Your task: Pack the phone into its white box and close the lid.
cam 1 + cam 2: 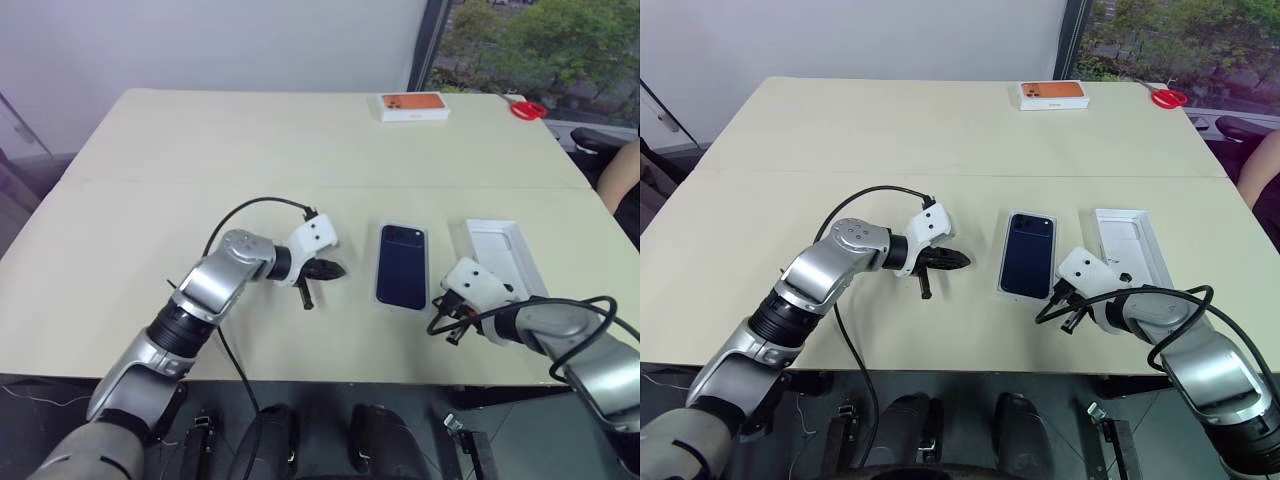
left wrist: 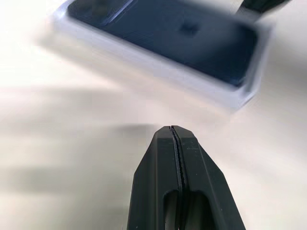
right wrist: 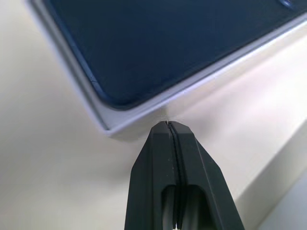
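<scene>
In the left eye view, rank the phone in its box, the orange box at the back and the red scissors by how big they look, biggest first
1. The phone in its white box
2. The orange box, though it lies farther from the camera, so its look may understate it
3. The red scissors, near the table's far right corner

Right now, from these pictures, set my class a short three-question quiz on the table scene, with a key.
1. True or false: the left gripper and the right gripper are both shut.
2. Where is the orange-topped box? A: near the table's far edge. B: between the grippers. C: held in a gripper.
3. What lies between the two grippers?

Key: 1 true. 2 A. 3 The phone, lying in its white box.
</scene>
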Controlling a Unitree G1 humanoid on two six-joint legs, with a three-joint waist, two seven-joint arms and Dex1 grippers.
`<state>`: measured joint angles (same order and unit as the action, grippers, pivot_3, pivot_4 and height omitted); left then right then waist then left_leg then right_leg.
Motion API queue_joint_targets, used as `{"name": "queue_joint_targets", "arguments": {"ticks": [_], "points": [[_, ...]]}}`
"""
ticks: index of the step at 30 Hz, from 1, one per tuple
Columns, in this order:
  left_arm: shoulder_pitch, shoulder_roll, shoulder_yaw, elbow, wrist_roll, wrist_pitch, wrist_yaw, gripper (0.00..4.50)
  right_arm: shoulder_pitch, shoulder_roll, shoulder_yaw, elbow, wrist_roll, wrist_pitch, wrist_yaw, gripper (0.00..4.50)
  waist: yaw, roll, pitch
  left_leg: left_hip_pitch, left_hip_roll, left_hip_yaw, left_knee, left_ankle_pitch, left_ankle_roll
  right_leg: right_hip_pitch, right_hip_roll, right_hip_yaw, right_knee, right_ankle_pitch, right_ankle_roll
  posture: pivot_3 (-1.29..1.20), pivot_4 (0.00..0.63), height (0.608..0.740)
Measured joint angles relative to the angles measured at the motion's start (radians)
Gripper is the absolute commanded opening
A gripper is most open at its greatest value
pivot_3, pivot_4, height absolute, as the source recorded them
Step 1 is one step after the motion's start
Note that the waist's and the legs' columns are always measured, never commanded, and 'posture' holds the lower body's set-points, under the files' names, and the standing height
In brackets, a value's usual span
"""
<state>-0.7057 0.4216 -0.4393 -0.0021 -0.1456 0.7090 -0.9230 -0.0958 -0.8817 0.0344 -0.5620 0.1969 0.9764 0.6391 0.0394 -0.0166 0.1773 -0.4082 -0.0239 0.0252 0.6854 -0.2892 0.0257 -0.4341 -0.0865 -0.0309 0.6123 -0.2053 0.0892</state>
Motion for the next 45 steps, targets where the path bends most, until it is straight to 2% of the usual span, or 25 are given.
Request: {"name": "queue_joint_targets", "arguments": {"ticks": [5,9,21,34,37,42,45], "points": [[-0.013,-0.112,-0.074,0.104,0.053,-0.054,0.017,0.02,-0.036,0.006,0.002,0.017,-0.001,0.000,-0.020,0.00,0.000,0.000,0.000,0.000,0.000,0.000,0.000,0.000,0.000,0.000,0.000,0.000,0.000,0.000,0.000,0.00,0.150,0.740],[-0.015,-0.167,-0.097,0.115,0.054,-0.065,-0.007,0.02,-0.043,0.019,0.017,0.019,-0.004,0.002,-0.031,0.00,-0.004,0.000,0.000,0.000,0.000,0.000,0.000,0.000,0.000,0.000,0.000,0.000,0.001,0.000,0.000,0.00,0.150,0.740],[-0.003,-0.155,-0.127,0.063,0.051,-0.027,-0.083,0.02,0.006,-0.004,0.018,-0.008,-0.004,0.001,-0.004,0.00,-0.002,0.000,0.000,0.000,0.001,0.000,0.000,0.000,0.000,0.000,0.001,0.000,0.001,0.000,0.000,0.00,0.150,0.740],[0.025,-0.130,-0.099,0.003,0.025,0.011,-0.097,0.02,0.003,-0.030,-0.003,-0.022,0.001,0.006,0.023,0.00,-0.003,0.000,0.000,0.000,0.001,0.000,0.000,0.000,0.000,0.000,0.001,0.000,0.001,0.000,0.000,0.00,0.150,0.740],[0.039,-0.103,-0.050,-0.031,-0.014,0.025,-0.101,0.00,-0.026,-0.039,-0.082,-0.024,0.044,0.042,0.050,0.86,-0.003,0.000,0.000,0.001,0.001,0.000,0.000,0.000,0.000,0.000,0.001,0.000,0.001,0.000,0.000,0.00,0.150,0.740],[0.088,-0.014,0.081,-0.096,-0.096,0.000,-0.132,0.00,-0.132,-0.010,-0.199,-0.042,0.130,0.190,0.039,3.39,-0.007,0.001,0.000,0.001,0.002,0.000,0.000,0.000,0.000,0.000,0.001,0.000,0.001,0.000,0.000,0.00,0.150,0.740],[0.114,0.017,0.136,-0.099,-0.125,-0.056,-0.149,0.00,-0.227,0.008,-0.206,-0.020,0.138,0.332,-0.021,3.39,-0.005,0.001,-0.001,0.001,0.001,0.000,0.000,0.000,0.000,0.000,0.000,0.000,0.001,-0.001,-0.002,0.00,0.150,0.740]]}}
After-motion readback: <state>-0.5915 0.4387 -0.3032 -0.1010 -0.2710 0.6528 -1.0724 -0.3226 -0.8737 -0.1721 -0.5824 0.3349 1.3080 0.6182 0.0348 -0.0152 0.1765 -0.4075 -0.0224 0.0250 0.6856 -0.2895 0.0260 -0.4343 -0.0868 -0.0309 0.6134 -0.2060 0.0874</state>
